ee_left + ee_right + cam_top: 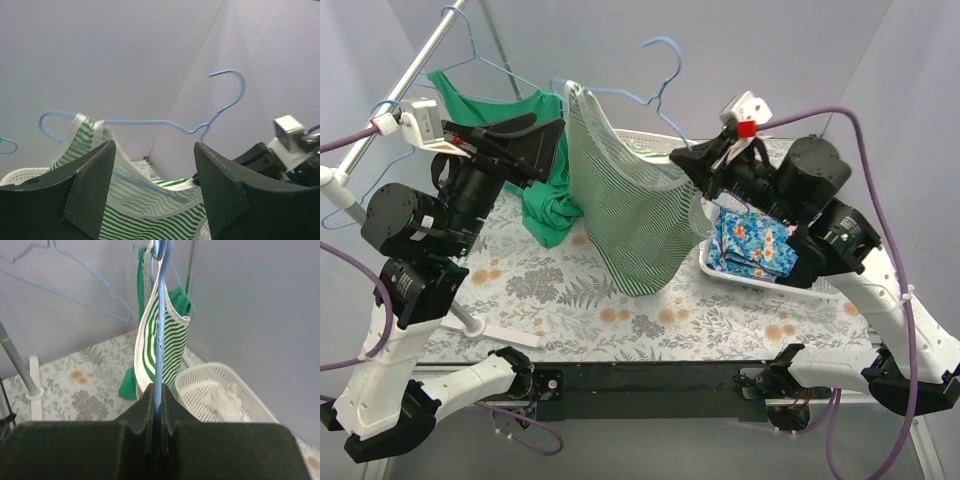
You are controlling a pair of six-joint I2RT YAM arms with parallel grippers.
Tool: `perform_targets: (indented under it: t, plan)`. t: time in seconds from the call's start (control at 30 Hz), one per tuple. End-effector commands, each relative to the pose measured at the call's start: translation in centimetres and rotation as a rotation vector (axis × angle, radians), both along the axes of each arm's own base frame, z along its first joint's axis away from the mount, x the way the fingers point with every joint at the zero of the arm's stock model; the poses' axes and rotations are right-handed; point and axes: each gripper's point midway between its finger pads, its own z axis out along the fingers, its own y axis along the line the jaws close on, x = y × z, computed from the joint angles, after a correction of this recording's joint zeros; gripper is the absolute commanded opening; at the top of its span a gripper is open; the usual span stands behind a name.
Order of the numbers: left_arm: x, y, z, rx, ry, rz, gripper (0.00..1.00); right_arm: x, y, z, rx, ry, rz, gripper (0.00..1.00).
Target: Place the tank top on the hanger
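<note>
The striped tank top (630, 215) hangs in mid-air over the table, one white-edged strap draped over the left end of the light-blue hanger (665, 75). My right gripper (688, 160) is shut on the hanger's wire; the right wrist view shows the wire (159, 335) pinched between the closed jaws (157, 390), with the tank top (170, 340) hanging beyond. My left gripper (555, 135) is open at the top's left side. In the left wrist view its fingers (95, 185) stand wide apart in front of the striped fabric (150, 205) without touching it, below the hanger (145, 121).
A plain green tank top (535, 160) hangs on another hanger from the metal rack pole (410, 75) at back left. A spare blue hanger (75, 285) hangs there too. A white basket (715, 268) at the right holds a blue floral cloth (752, 245).
</note>
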Motion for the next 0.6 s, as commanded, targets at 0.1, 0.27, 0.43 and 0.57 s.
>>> perform_targets:
  t: [0.1, 0.27, 0.43, 0.57]
  plan:
    - [0.3, -5.0, -5.8, -0.021, 0.179, -0.230, 0.57, -0.8, 0.5, -3.0, 0.038, 0.031, 0.041, 0.01]
    - [0.7, -7.2, -9.1, -0.160, 0.315, -0.339, 0.56, -1.3, 1.7, -5.4, 0.033, 0.083, 0.107, 0.01]
    - [1.2, -8.9, -10.6, -0.217, 0.372, -0.407, 0.56, -1.1, 2.8, -6.2, 0.035, 0.095, 0.136, 0.01]
    - [1.3, -9.3, -10.8, -0.240, 0.369, -0.407, 0.56, -0.7, 3.5, -6.2, 0.036, 0.103, 0.146, 0.01]
